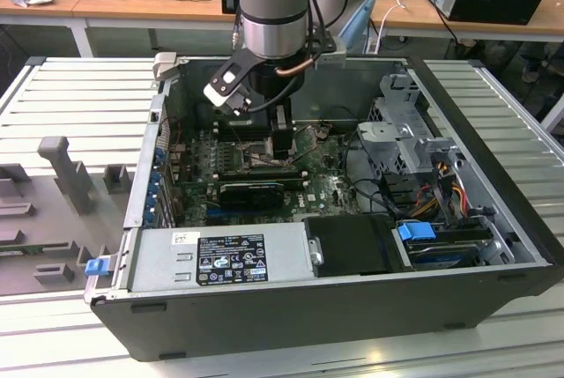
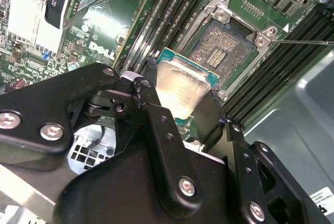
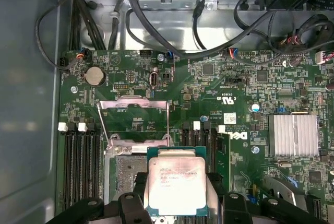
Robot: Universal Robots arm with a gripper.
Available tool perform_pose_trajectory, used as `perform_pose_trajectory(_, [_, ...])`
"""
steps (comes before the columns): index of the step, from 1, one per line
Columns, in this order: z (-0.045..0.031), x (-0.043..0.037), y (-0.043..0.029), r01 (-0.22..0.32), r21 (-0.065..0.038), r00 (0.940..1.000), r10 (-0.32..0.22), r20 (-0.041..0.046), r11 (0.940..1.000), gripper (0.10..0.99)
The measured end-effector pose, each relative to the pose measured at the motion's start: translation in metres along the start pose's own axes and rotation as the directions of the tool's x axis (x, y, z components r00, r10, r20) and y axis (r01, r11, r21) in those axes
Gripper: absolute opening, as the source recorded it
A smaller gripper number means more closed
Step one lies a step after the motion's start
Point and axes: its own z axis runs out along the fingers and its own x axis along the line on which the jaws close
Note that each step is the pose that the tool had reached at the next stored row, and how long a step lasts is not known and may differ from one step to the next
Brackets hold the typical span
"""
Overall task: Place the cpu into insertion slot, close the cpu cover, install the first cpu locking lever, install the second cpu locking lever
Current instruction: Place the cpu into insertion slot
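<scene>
One arm reaches into the computer case (image 1: 308,307) in the exterior view, its end effector (image 1: 278,136) low over the motherboard (image 1: 326,189) by the case's far wall. In the second wrist view the end effector clamps the cpu (image 2: 180,85) just beside the bare socket (image 2: 222,51), not yet seated. In the first wrist view the cpu cover (image 3: 134,104) stands raised; squaring the chip to the socket and lowering it flat seems wise
</scene>
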Motion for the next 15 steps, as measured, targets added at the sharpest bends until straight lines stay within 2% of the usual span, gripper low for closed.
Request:
perform_pose_trajectory(7, [0.0039, -0.0001, -0.0004, 0.0, -0.003, 1.0, 0.0, 0.0, 1.0, 0.525])
perform_pose_trajectory(10, [0.0092, 0.0011, -0.0011, 0.0, -0.003, 1.0, 0.0, 0.0001, 1.0, 0.525])
perform_pose_trajectory(15, [0.0094, 0.0055, -0.0086, 0.0, -0.003, 1.0, 0.0, -0.0004, 1.0, 0.525])
